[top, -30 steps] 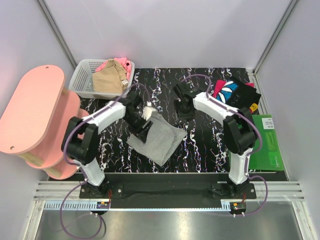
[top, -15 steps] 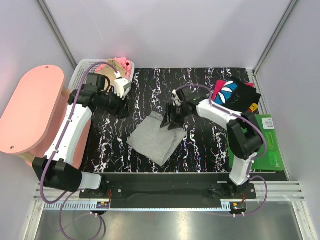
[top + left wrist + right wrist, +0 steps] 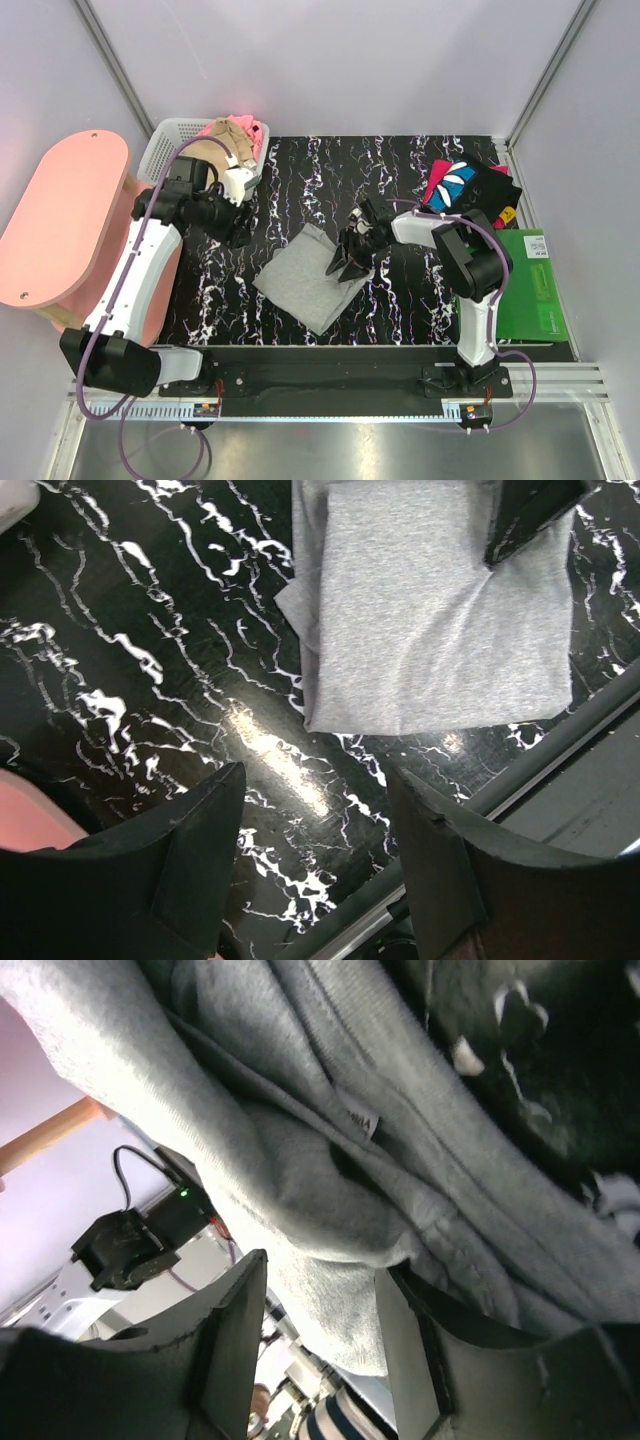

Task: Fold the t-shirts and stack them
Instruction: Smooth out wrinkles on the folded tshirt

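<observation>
Top external view: a black, white-veined table (image 3: 400, 300) between pale walls (image 3: 330, 60) carries the folded grey t-shirt (image 3: 300, 280) at centre. Left gripper (image 3: 315, 780) hangs wide and empty. The right gripper (image 3: 342, 265) straddles the shirt's edge; whether it clamps, I cannot tell.

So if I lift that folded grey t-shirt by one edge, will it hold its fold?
Probably not: its layers look soft and creased in the right wrist view, so the grey t-shirt would likely sag open. It looks thin and light. Pushed, it may slide on the glossy table.
</observation>
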Action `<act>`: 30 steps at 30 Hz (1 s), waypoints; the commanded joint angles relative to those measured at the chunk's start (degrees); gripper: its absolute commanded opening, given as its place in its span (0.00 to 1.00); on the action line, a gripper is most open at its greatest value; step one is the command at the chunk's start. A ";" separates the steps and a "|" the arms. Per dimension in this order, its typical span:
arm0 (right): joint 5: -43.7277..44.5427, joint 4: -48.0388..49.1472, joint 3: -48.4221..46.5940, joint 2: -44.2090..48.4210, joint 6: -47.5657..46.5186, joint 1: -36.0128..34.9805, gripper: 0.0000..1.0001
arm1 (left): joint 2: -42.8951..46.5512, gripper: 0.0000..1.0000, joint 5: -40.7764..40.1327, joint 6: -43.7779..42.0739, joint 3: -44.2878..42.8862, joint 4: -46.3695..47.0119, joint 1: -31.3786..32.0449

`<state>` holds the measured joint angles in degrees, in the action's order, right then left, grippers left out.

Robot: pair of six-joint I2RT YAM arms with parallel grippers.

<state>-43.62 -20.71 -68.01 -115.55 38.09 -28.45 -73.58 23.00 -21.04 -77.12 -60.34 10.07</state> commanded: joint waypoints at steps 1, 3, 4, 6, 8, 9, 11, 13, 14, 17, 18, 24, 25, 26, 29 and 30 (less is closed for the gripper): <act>5.73 -3.45 -0.89 10.47 -0.73 -0.47 0.57 | 2.74 0.64 -3.05 -0.32 -1.10 0.84 -0.40; 5.82 -5.38 -4.48 13.84 -0.21 -0.56 0.57 | 3.61 0.64 -3.05 -0.41 -1.45 0.83 -1.10; 4.87 -5.92 -6.15 15.51 0.06 -0.64 0.58 | 3.71 0.64 -3.14 -0.23 -1.45 0.83 -1.27; 4.24 -6.97 -11.25 15.18 0.06 -1.60 0.58 | 3.88 0.65 -2.88 0.12 -1.37 0.83 -1.71; 3.37 -7.76 -15.90 11.59 -0.38 -2.66 0.58 | 3.88 0.65 -2.97 0.47 -0.67 0.92 -1.72; 3.10 -8.29 -17.32 7.92 -0.55 -3.80 0.58 | 3.88 0.65 -2.97 0.64 -0.40 1.01 -1.72; 1.78 -8.21 -20.83 3.95 -0.91 -5.03 0.59 | 4.41 0.65 -3.14 0.73 0.56 1.01 -1.72; 0.56 -8.21 -23.21 -2.12 -1.26 -6.79 0.58 | 5.02 0.65 -3.40 0.56 0.92 1.01 -1.72; -0.49 -8.21 -25.40 -4.14 -1.43 -7.23 0.58 | 5.72 0.65 -3.58 0.56 1.27 0.92 -1.72; -2.96 -8.21 -29.01 -10.82 -1.52 -7.68 0.58 | 6.87 0.66 -4.28 0.21 1.45 0.92 -1.72; -3.23 -8.21 -29.55 -13.28 -1.70 -7.59 0.58 | 7.22 0.66 -4.37 0.03 1.71 0.92 -1.72; -2.88 -9.52 -31.05 -19.01 -3.28 -6.71 0.59 | 7.84 0.66 -3.76 -0.50 3.03 0.66 -1.72; -1.40 -10.05 -30.78 -18.40 -3.89 -6.88 0.60 | 7.75 0.66 -3.67 -0.41 3.20 0.66 -1.72; 0.01 -11.44 -30.09 -17.18 -5.46 -6.89 0.63 | 7.93 0.66 -3.76 -0.50 3.29 0.48 -1.72; 5.54 -16.26 -30.51 -10.15 -10.81 -6.19 0.78 | 8.28 0.66 -4.19 -1.37 3.64 0.39 -1.72; 7.04 -17.95 -31.13 -7.61 -11.97 -5.66 0.81 | 8.28 0.66 -4.11 -1.37 3.73 0.31 -1.72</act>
<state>-46.26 -30.83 -97.23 -132.22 34.48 -35.62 -66.46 19.59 -21.28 -73.73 -60.64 8.54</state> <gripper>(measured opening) 0.752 0.658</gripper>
